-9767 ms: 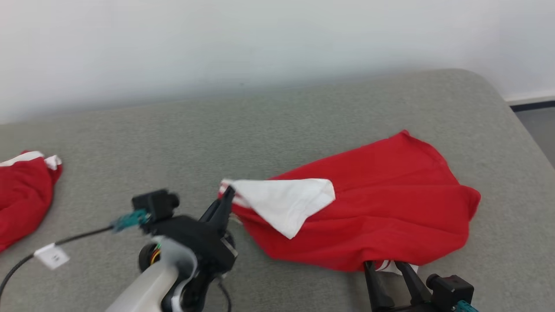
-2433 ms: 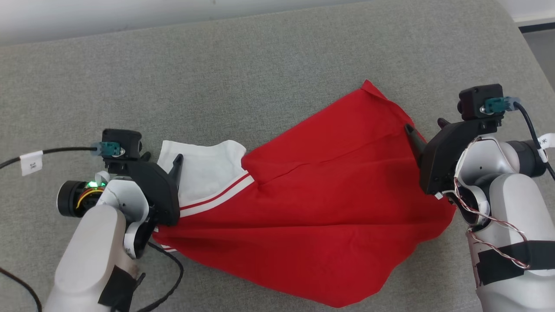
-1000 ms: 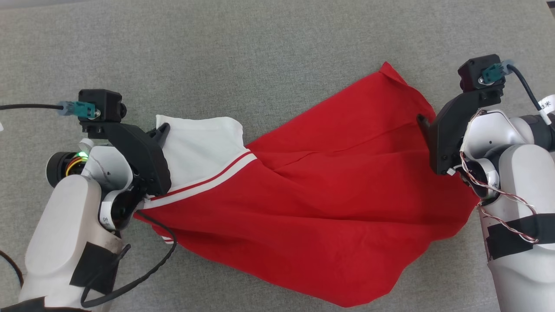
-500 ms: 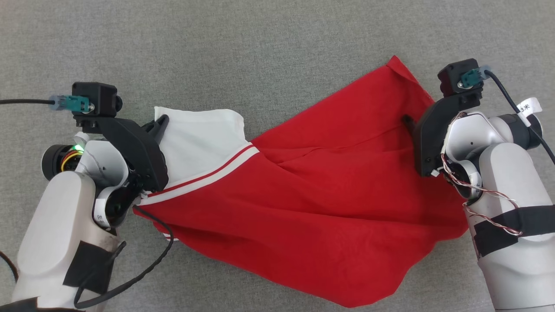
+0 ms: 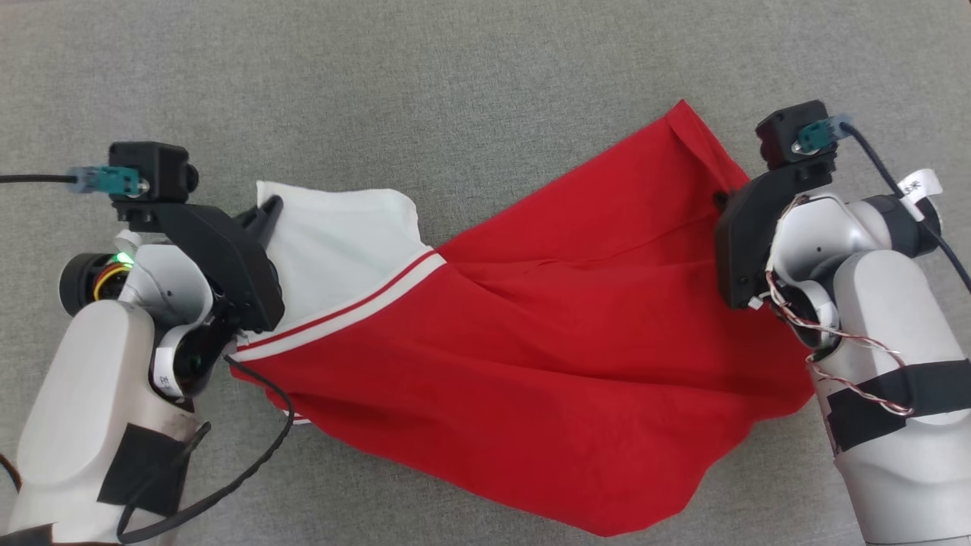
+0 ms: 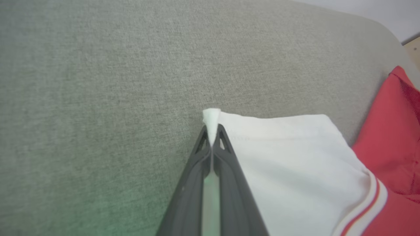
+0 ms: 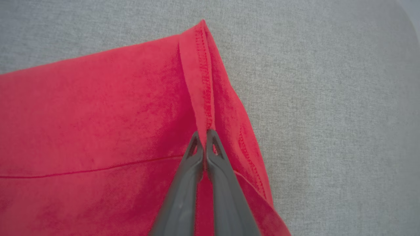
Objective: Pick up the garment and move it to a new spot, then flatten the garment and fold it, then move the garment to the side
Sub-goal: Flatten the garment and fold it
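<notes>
The garment (image 5: 546,364) is red with a white part and red-white stripes, spread crumpled across the grey surface in the head view. My left gripper (image 5: 269,208) is shut on the white corner at the garment's left; the left wrist view shows that white cloth (image 6: 288,164) pinched between the fingertips of the left gripper (image 6: 212,131). My right gripper (image 5: 721,201) is at the red hem near the far right corner. In the right wrist view the right gripper (image 7: 204,134) is shut on a raised fold of the stitched red hem (image 7: 203,75).
The grey fabric surface (image 5: 425,98) stretches all around the garment, with bare room beyond it and to the left. Black cables trail from both wrists, one looping by the left forearm (image 5: 250,462).
My right gripper has closed onto the red hem; half a second ago it stood open over it. The left grip is unchanged, and the garment's left end has shifted slightly left.
</notes>
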Robot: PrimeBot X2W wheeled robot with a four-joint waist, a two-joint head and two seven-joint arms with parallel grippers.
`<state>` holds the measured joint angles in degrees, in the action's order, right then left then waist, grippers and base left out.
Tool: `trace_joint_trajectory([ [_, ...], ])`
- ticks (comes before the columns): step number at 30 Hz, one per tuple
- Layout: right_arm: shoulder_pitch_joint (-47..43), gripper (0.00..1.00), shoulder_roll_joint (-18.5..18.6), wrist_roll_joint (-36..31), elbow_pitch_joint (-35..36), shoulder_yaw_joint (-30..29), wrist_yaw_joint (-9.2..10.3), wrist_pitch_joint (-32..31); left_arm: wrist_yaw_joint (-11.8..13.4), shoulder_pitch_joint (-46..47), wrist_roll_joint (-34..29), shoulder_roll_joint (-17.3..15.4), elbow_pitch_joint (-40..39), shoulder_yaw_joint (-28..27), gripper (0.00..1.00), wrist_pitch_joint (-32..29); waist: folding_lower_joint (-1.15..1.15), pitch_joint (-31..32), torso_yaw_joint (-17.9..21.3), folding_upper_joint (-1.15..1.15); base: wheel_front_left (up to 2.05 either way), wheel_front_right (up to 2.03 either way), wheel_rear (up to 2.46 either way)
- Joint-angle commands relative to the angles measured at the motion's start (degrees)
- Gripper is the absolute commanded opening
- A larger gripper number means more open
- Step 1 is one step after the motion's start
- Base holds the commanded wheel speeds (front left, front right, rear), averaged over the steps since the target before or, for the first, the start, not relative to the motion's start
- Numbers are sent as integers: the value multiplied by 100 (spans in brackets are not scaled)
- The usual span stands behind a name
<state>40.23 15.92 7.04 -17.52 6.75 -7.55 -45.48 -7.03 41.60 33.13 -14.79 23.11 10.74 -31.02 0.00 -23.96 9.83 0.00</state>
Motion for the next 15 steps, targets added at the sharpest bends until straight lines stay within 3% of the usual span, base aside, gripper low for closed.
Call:
trace_joint_trajectory([
  [1,-19,0,-14,0,47,-56,14,75,20,-37,25,-39,-62,-40,0,122,0,24,4,0,0,0,0],
  [6,51,0,-78,112,66,-322,14,272,-14,90,329,40,-199,-195,0,440,0,137,-5,0,0,0,0],
  [15,163,0,-657,921,137,-1220,13,609,-54,445,769,-56,-573,-318,0,907,0,506,-43,0,0,0,0],
])
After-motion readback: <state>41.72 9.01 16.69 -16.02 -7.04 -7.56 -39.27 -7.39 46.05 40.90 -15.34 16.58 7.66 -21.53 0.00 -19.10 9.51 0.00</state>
